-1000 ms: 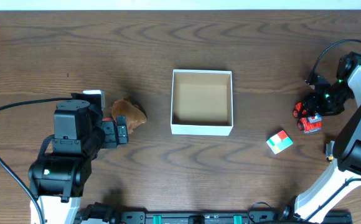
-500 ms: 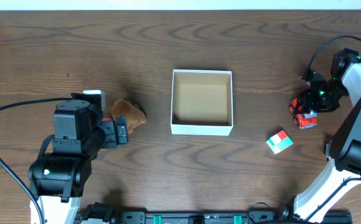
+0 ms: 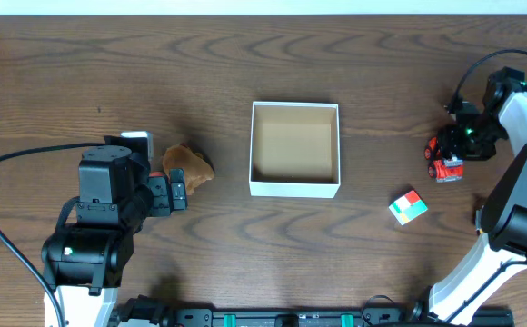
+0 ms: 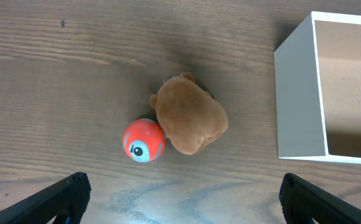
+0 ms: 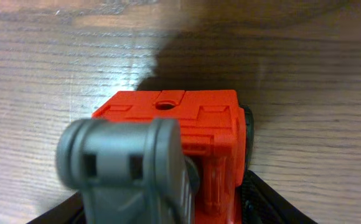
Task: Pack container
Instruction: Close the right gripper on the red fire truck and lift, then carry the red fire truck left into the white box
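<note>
Since a second ago the right gripper [image 3: 452, 150] is moving up-table, taking a red truck [image 3: 443, 166] along.

Overhead: the container [image 3: 294, 188] is sitting at centre, tan floor fully showing; a coloured cube [image 3: 408, 206] is lying right of it; a brown plush [image 3: 189, 165] is lying just beside the left gripper [image 3: 178, 193].

Left wrist: jaws are standing wide apart; the plush is touching an orange ball [image 4: 143, 140], container at right.

Right wrist: the gripper is clamping the truck, which is blocking the lower middle of the view.
</note>
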You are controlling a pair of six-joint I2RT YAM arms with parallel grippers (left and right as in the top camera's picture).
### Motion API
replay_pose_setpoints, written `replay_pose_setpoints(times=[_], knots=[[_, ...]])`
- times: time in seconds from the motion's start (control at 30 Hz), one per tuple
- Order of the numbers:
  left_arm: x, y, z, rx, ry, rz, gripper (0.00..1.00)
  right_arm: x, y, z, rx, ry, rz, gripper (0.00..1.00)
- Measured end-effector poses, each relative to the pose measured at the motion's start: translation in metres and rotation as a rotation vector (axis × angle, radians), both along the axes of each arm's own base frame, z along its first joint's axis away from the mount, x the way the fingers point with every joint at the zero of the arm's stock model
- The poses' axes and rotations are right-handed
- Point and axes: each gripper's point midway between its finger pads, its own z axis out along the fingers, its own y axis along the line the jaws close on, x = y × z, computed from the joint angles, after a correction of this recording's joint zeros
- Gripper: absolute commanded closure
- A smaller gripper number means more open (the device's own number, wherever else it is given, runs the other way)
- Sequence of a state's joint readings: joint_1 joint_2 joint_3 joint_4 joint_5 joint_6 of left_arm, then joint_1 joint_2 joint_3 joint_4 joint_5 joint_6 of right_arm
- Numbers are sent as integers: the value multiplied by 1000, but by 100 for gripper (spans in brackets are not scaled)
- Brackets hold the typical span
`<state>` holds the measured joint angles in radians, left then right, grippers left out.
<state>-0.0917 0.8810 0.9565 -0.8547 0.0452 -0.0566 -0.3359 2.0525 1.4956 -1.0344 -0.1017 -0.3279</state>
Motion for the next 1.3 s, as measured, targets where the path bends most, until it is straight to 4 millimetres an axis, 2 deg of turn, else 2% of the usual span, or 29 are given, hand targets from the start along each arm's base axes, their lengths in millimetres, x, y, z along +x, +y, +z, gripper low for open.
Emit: replay_pose_setpoints(times=[0.17,0.43,0.6,0.7,0.87,0.97,1.13,1.3], knots=[[0,0,0,0,0,0,2,7,3,20,-46,-53,-21,99],[3,0,-8,3,32,0,2,13,11,94,-102,-227,-99,99],[5,0,-11,4,44,0,2,11,24,128,-130,-301,-119,99],[8,-1,-9,3,32,0,2,11,40,146,-137,-348,-112,99],[12,-1,-6,1,11,0,2,11,87,173,-122,-427,-71,99],[13,-1,-6,1,10,0,2,13,125,184,-113,-474,-33,99],[13,-1,-5,1,8,0,2,21,203,200,-61,-587,31,99],[13,-1,-5,-3,8,5,2,18,268,215,19,-683,16,99]])
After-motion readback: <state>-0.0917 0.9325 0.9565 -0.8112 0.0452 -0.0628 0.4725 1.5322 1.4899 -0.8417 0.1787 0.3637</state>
